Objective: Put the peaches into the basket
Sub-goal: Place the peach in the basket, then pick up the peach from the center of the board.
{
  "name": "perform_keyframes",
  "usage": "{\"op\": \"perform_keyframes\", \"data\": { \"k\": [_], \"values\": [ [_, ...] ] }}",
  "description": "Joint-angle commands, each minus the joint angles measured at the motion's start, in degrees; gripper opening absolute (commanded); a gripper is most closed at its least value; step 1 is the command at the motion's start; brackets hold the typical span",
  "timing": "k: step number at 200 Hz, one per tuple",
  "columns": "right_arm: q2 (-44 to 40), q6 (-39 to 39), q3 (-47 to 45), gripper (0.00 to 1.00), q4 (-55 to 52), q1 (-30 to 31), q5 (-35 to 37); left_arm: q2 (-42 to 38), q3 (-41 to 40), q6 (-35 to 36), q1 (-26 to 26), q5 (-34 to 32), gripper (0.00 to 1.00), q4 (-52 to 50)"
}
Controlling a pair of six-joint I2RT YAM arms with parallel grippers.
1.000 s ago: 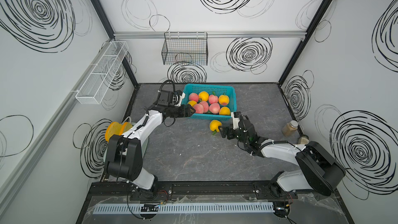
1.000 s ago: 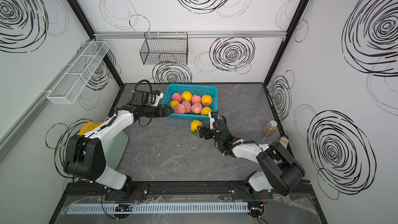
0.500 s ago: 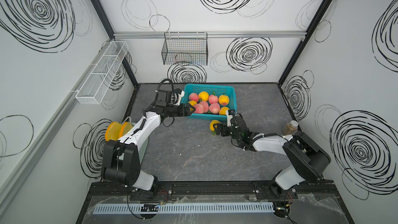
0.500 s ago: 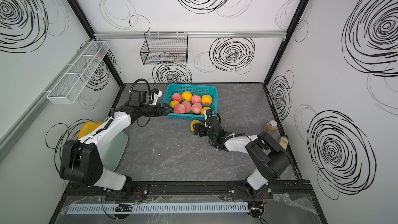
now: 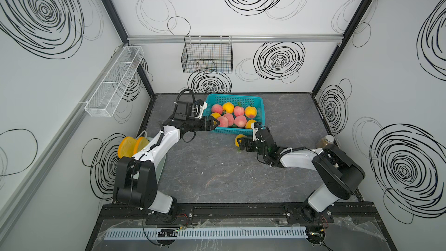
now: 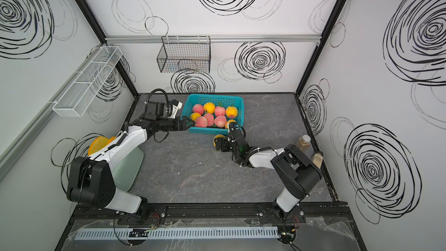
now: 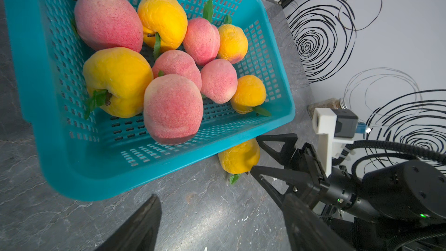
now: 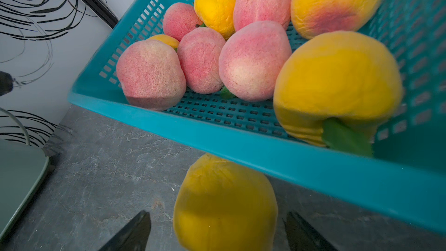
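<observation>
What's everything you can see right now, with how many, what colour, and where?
peaches in basket: nine, five pink-red and four yellow-orange, inside the teal one
loose peach: one, yellow-orange, on the table beside the basket's near wall
basket: one, teal, back middle of the table
wire basket: one, black, hung on the back wall rail
mesh rack: one, white, on the left wall
jars: two, brownish, table's right edge
round slices: two, yellow, far left
tray: one, pale green, under the left arm
table: one, dark grey marbled
left end effector: black, open, over the basket's near left corner
right end effector: black, open, straddling the loose peach
</observation>
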Motion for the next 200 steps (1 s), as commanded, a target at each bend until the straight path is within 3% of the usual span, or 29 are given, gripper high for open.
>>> {"op": "perform_keyframes", "data": {
  "k": [1,200],
  "values": [
    [1.09,1.27,1.64,0.91,0.50,0.51,0.24,-1.38,-0.38,-0.34,0.55,0.94,0.83,2.07],
    [6.28,0.59,3.83,0.91,-1.32,0.42,-0.06,-1.35,-0.21,0.58,0.46,-0.14,0.83,1.10]
  ]
}}
